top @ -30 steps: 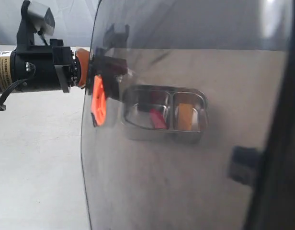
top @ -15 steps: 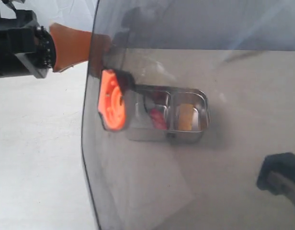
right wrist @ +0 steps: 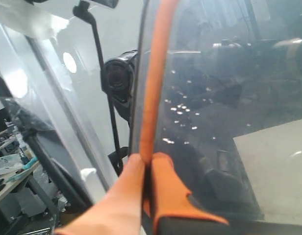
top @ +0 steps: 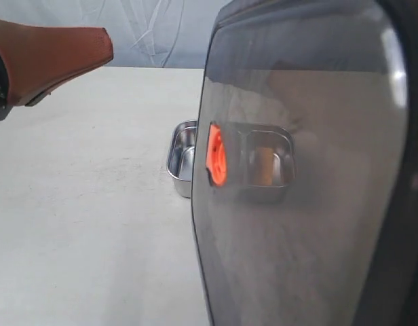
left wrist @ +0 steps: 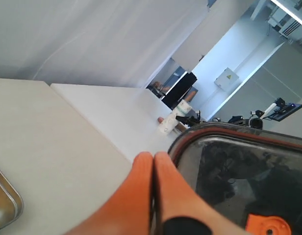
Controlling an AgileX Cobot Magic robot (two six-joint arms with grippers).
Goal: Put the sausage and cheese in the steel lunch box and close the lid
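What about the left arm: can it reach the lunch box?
Probably yes: bare table lies between the left gripper and the lunch box. The lid, pinched by the right gripper, hangs off to one side.

In my exterior view the lid [top: 311, 238] stands upright in front, filling the right side; the steel lunch box [top: 182, 155] sits on the worktop [top: 80, 204] behind it, cheese [top: 263, 165] in its right compartment.
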